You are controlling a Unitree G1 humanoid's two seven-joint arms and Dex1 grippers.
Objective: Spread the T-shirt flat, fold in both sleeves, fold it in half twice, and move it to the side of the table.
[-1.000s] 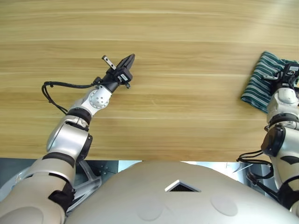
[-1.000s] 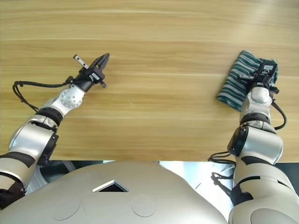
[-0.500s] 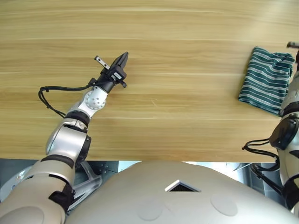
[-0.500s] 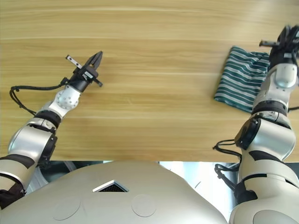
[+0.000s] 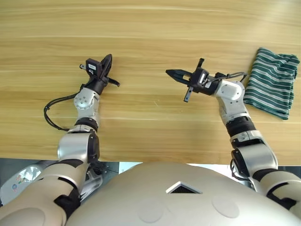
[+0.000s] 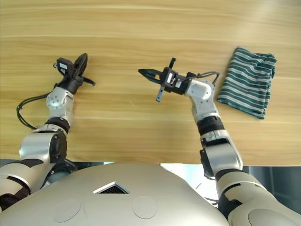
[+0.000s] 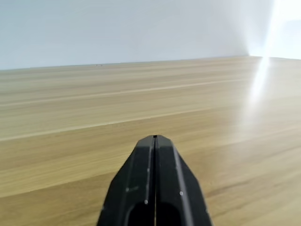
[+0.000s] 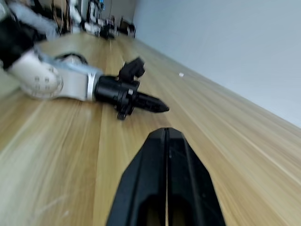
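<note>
Lying folded: T-shirt (image 5: 273,82), dark green with pale stripes, a compact bundle on the bench (image 5: 155,28), toward its right edge and well back from the near edge.
T-shirt contact: both end effectors are apart from it.
Left end effector (image 5: 108,58): fingers pressed fully together with no gap, holding nothing; over the left half of the bench, tip pointing toward the far edge.
Right end effector (image 5: 171,72): fingers closed tight to a point, holding nothing; near the middle of the bench, tip pointing toward the left edge, well apart from the T-shirt.
Spacing: bare wood between the two end effectors; the right one lies between the left one and the T-shirt.
Height: the right tip is clear of the wood; cannot tell whether the left tip touches it.
Cable (image 5: 51,106): black loop beside the left forearm, toward the near-left corner.
Bench surface: light wood, grain running left to right.
</note>
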